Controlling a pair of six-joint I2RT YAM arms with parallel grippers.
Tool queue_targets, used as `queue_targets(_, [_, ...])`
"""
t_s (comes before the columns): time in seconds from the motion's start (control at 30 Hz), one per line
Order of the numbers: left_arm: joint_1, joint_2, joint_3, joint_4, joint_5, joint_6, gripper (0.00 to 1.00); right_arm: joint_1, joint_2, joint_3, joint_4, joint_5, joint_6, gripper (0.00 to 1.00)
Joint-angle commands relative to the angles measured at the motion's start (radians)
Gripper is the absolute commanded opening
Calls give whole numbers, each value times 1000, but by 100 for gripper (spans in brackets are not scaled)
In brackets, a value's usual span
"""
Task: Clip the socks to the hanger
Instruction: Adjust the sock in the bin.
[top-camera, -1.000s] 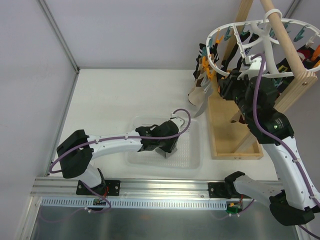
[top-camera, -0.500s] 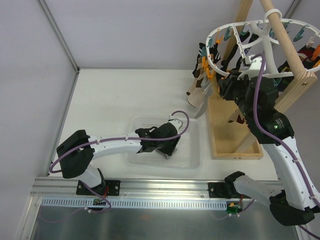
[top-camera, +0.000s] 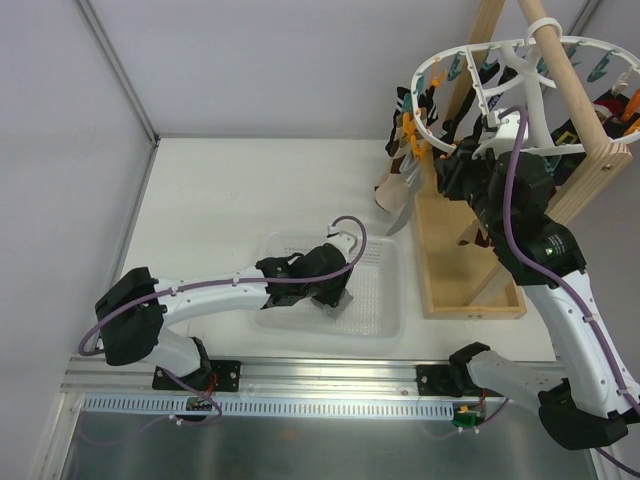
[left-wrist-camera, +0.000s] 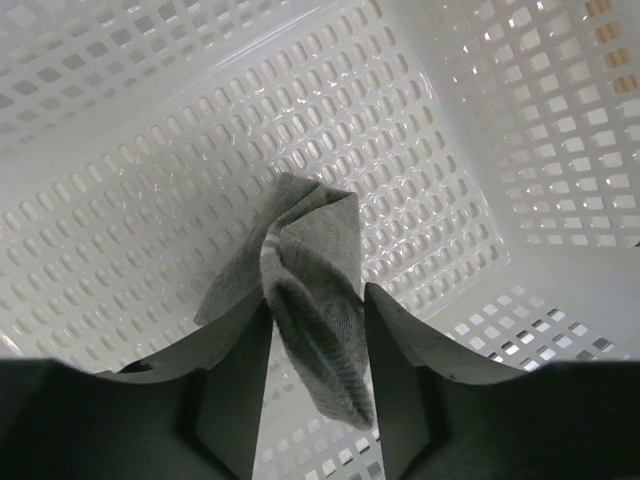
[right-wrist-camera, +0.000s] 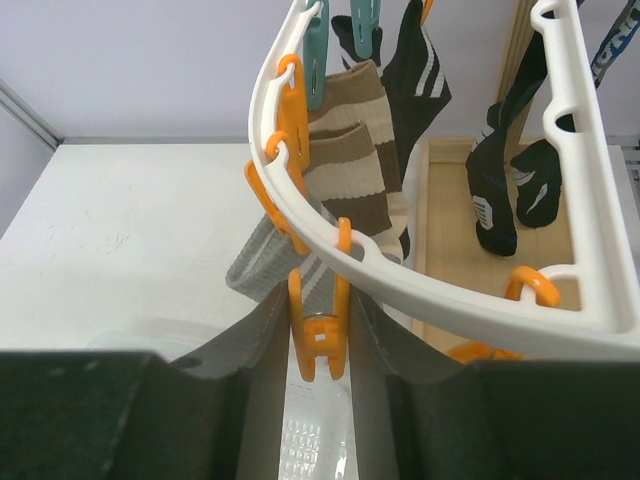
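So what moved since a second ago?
The left arm drew back a little to the left, its elbow swinging toward the near left, and its jaws widened around the grey sock in the basket. The right arm stayed put, jaws pinching an orange clip on the hanger.

2 grey socks (left-wrist-camera: 312, 290), 1 white hanger (right-wrist-camera: 430, 290), 1 white basket (left-wrist-camera: 480, 120), 1 wooden frame (top-camera: 445, 260), 2 robot arms (top-camera: 215, 292)

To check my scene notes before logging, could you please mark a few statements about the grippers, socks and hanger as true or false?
1. A grey sock sits between the left gripper's fingers in the basket. True.
2. The right gripper is closed on a teal clip. False: on an orange clip.
3. A second grey sock hangs on the hanger. True.
4. The hanger lies on the table. False: it hangs from the wooden pole.
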Motion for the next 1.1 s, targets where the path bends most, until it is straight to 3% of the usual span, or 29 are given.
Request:
queue_targets(0.0, [4,-48,-6,12,-53,-21,39,0,6,11,24,-36,16,1])
queue_targets(0.13, [3,-39,-15,13,-69,-39,13,-1,8,11,24,-35,17,1])
queue_targets(0.17, [4,-37,-18,12,-69,-41,11,-1,8,13,24,-35,19,1])
queue_targets(0.43, [7,-76,-26,12,-97,-42,11,-1,9,11,21,-38,20,1])
queue_targets(0.53, [18,-108,-27,9,-92,-25,0,-1,9,13,20,-38,19,1])
queue_targets(0.7, [33,-221,40,-14,-112,76,0,0,6,14,23,-39,19,1])
queue_targets(0.9, [37,-272,197,-166,-344,203,0,0,-3,14,23,-41,19,1])
queue_targets(1.07, [37,-326,214,-204,-466,61,0,-1,-9,8,26,-41,23,1])
